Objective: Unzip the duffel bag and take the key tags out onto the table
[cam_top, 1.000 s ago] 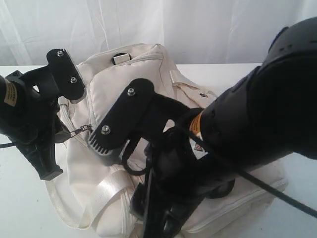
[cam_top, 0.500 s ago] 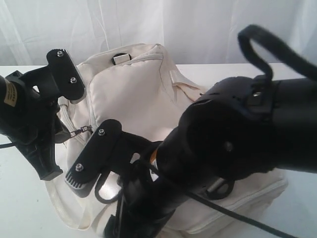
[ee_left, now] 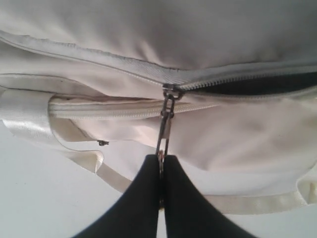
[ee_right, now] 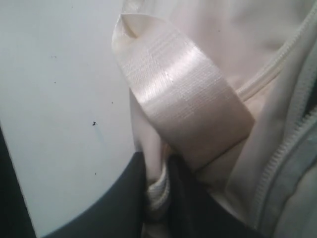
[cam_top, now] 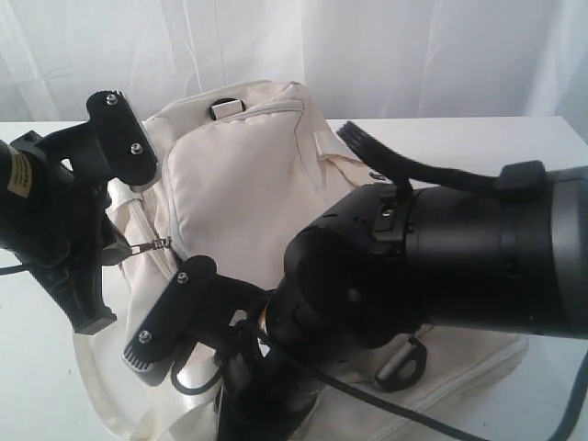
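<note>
1. The white surface [cam_top: 41, 377] runs under everything. Bare stretches of it show at the near left corner of the exterior view and along the far edge to the right.
2. The duffel bag [cam_top: 239, 175], cream fabric, lies on the surface around its middle. One end sits close to the far edge and the rest spreads toward the near edge.
3. The right arm [cam_top: 459, 257], a bulky black body, reaches in from the right edge. It crosses over the near half of the bag and hides much of it.
4. The left arm [cam_top: 41, 220] stands over the left side of the surface, right against the bag's left flank.
5. The right tool [ee_right: 157, 171] is low at the bag's near left side, just above the surface. Its two dark fingers are clenched on a bunched bit of the webbing strap [ee_right: 183, 104], which loops up glossy and flat from the grip.
6. The left tool [ee_left: 160, 161] is clenched, its fingertips pressed together on the end of the zipper pull [ee_left: 165, 124].
7. The zipper pull is a thin metal link that hangs straight between the slider and the pinched fingertips. In the exterior view it shows as a short grey piece at the bag's left side.
8. On one side of the slider the zipper teeth are parted, showing a narrow dark gap [ee_left: 257, 85]. On the other side the seam is closed.
9. A black ring fitting [cam_top: 401, 363] rests on the bag's near right part, just beneath the right arm.
</note>
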### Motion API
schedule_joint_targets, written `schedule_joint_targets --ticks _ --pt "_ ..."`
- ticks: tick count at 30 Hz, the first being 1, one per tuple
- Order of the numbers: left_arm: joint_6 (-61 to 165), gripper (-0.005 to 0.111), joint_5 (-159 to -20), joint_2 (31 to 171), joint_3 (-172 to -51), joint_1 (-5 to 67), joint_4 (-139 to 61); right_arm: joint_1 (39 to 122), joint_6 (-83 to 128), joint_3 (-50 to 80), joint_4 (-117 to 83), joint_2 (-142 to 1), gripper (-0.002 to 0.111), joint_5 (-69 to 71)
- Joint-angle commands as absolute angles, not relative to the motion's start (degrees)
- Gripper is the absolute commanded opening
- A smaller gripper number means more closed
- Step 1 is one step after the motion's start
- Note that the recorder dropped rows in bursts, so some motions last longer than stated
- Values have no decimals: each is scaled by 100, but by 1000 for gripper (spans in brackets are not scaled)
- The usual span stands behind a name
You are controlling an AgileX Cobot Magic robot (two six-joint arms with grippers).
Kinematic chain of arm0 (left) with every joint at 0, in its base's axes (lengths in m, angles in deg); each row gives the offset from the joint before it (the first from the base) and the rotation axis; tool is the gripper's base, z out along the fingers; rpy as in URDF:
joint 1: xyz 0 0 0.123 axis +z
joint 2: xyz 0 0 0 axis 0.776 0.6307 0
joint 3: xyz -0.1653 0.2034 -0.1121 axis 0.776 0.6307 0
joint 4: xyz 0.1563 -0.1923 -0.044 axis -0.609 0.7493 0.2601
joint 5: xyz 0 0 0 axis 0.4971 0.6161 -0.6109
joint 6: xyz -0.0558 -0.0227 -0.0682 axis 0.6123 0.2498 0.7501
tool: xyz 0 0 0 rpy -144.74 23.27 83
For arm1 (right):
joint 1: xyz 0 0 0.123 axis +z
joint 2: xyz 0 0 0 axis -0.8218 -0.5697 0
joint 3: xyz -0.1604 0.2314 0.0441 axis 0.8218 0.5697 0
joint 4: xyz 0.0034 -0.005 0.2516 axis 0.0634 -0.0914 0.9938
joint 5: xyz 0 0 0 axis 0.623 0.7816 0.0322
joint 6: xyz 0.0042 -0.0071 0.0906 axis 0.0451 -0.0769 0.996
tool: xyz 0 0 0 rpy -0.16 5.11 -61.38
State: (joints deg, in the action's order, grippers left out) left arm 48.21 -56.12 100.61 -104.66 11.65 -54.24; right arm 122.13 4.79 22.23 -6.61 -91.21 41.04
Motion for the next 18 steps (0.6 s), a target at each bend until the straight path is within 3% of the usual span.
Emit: schedule_joint_targets --ticks 1,18 --pt "4846 0 -5520 10021 -10434 1177 -5430 12219 549 2252 -942 -9136 0 5194" --pt "4846 0 -5487 9894 -10434 1177 -5463 12208 1639 2416 -2692 -9136 0 6808"
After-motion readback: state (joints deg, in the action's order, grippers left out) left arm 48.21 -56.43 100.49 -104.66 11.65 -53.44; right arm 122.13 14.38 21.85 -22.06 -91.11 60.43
